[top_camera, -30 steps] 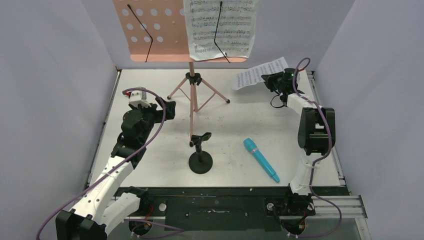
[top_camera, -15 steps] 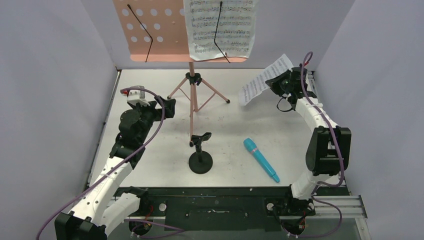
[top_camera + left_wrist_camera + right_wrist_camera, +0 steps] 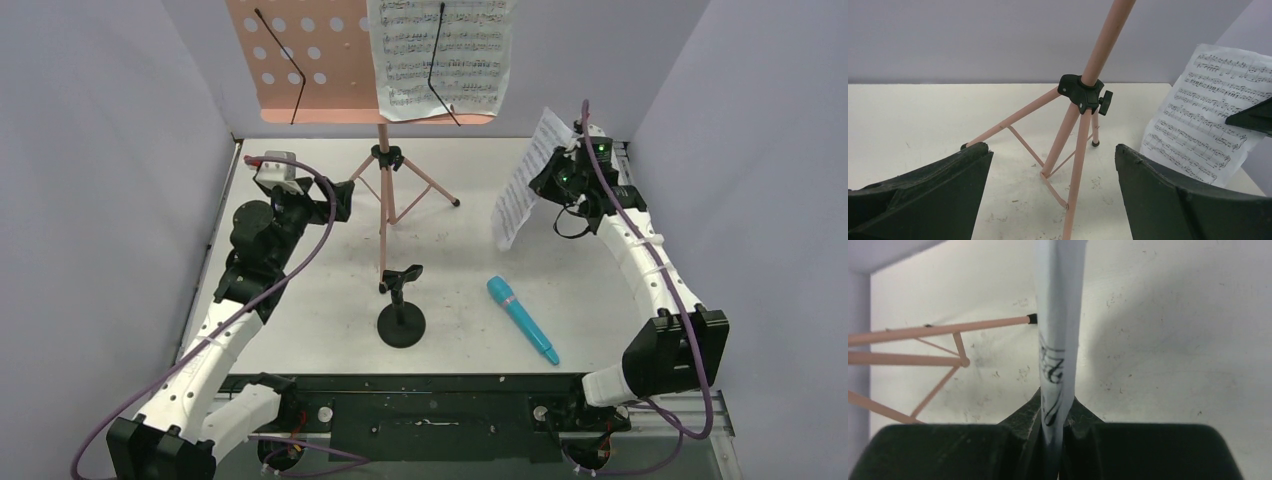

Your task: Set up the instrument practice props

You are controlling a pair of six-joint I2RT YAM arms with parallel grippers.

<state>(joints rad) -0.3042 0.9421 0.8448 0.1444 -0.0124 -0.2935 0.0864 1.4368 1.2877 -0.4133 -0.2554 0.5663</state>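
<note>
The pink perforated music stand stands at the back centre on its tripod, which also shows in the left wrist view. One sheet-music page sits on its desk, right half. My right gripper is shut on the second page and holds it up in the air at the back right, edge-on in the right wrist view. My left gripper is open and empty, left of the tripod legs. The teal microphone lies on the table. The black mic stand stands in the middle.
Grey walls close in the table on the left, back and right. The black mounting rail runs along the near edge. The left half of the stand's desk is bare, with a black page-holder wire.
My right arm has lifted the second page higher and swung it more upright. My left gripper has shifted slightly up and toward the tripod.
</note>
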